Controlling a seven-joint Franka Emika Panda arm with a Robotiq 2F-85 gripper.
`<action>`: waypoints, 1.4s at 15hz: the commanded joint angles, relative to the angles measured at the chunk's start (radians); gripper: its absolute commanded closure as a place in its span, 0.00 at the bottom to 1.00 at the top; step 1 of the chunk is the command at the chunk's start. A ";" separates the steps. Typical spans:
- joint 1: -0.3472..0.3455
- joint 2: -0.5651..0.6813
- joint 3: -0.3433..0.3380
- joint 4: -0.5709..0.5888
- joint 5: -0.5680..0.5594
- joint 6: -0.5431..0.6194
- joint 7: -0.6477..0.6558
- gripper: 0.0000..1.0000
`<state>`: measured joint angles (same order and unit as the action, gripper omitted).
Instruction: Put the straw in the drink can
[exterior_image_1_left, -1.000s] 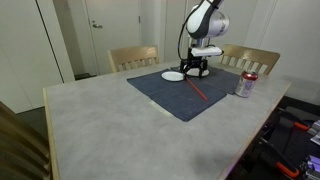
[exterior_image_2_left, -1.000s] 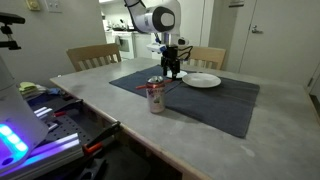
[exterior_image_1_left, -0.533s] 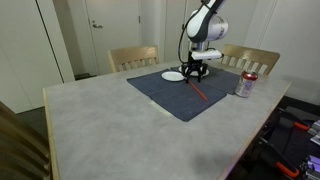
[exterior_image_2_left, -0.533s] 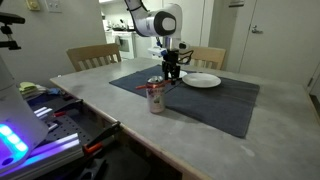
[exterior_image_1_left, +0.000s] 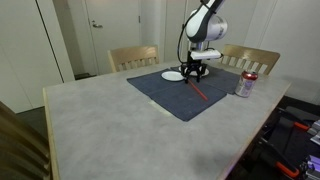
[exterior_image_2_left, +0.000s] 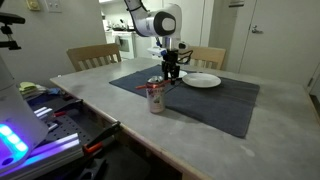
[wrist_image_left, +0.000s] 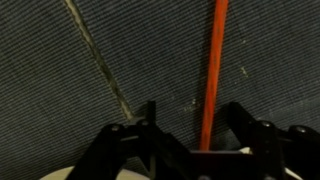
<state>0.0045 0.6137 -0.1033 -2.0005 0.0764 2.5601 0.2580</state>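
Observation:
The red straw (exterior_image_1_left: 197, 90) lies flat on the dark mat (exterior_image_1_left: 180, 102), running from near the white plate (exterior_image_1_left: 173, 76) toward the table's near side. In the wrist view the straw (wrist_image_left: 213, 60) runs up from between my fingers. My gripper (exterior_image_1_left: 196, 73) is open and low over the straw's far end, with one finger on each side (wrist_image_left: 191, 112); I cannot tell whether they touch it. The silver and red drink can (exterior_image_1_left: 245, 84) stands upright on the table off the mat's edge, apart from the gripper; it also shows in an exterior view (exterior_image_2_left: 155, 96).
The white plate (exterior_image_2_left: 202, 80) sits on the mat right beside the gripper. Wooden chairs (exterior_image_1_left: 134, 57) stand behind the table. Equipment and cables (exterior_image_2_left: 45, 110) lie beyond the table edge near the can.
The gripper has come down slightly over the straw's end since a second ago. The straw, can and plate have not moved.

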 joint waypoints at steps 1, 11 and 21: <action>0.002 0.009 0.002 0.019 -0.003 -0.010 0.001 0.43; 0.051 0.010 -0.024 0.038 -0.030 -0.047 0.085 0.99; 0.108 -0.039 -0.063 0.005 -0.067 -0.071 0.217 0.98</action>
<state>0.0619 0.6094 -0.1236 -1.9737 0.0527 2.5012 0.4038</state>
